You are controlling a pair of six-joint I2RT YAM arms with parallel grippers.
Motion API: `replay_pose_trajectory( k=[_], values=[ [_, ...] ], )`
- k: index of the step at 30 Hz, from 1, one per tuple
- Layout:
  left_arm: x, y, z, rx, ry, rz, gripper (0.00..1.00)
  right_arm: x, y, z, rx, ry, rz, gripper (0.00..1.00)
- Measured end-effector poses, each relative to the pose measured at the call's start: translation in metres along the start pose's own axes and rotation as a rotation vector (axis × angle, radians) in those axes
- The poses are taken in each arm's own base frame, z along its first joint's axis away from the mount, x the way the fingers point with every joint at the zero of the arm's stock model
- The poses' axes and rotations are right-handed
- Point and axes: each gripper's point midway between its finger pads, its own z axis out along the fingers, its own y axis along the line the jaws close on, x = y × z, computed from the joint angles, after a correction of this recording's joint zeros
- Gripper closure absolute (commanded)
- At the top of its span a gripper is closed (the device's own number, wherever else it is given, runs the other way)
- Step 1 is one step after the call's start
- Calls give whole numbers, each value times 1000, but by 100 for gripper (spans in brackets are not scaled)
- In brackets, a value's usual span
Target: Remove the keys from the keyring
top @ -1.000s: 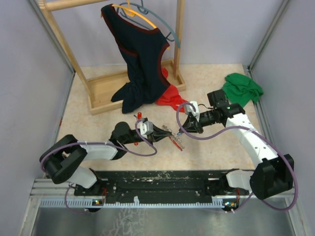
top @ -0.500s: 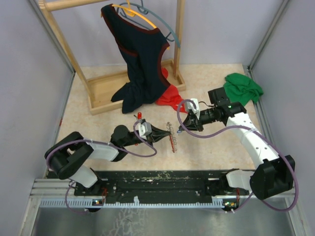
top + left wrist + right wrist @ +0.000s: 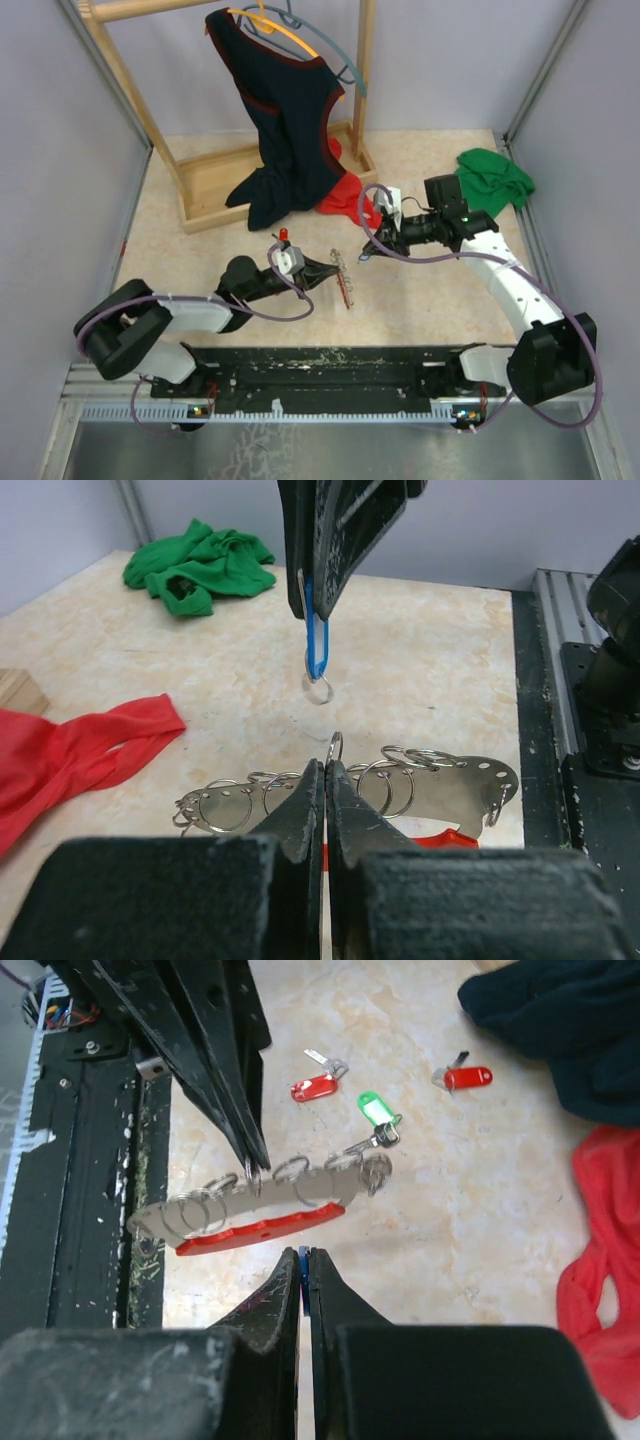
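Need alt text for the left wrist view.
The left tool, shut, pinches a ring on the keyring, a silvery perforated strip hung with rings. Facing it, the right tool holds a blue key clear of the strip; red cloth lies left, green cloth farther back.

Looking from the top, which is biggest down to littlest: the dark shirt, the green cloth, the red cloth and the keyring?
1. dark shirt
2. green cloth
3. red cloth, partly hidden under the shirt, so green versus red is unsure
4. keyring, by far the smallest
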Motion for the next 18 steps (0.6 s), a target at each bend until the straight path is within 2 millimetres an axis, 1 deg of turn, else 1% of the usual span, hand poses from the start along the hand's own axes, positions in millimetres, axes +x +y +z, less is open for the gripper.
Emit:
replay_pose_trajectory(
  k=[3,5,9,12,13,15,18],
  values=[
    [-7,9,-10,-60,8,-17,100,9,-11,5,37,-2,86,100],
    [-12,18,-18,-117,20,-44,100,17,-20,12,58,-6,158,100],
    [-17,38,-35,-252,80,-111,100,41,-40,30,98,-13,320,100],
    [-25,47,-47,-338,122,-139,100,61,-55,49,131,14,424,100],
    [-28,49,-51,-360,129,-143,100,67,-58,59,136,27,451,100],
    [-35,51,-60,-399,135,-147,100,74,-58,82,124,47,490,100],
    [-40,53,-74,-452,147,-157,100,76,-59,119,100,53,521,100]
  ],
)
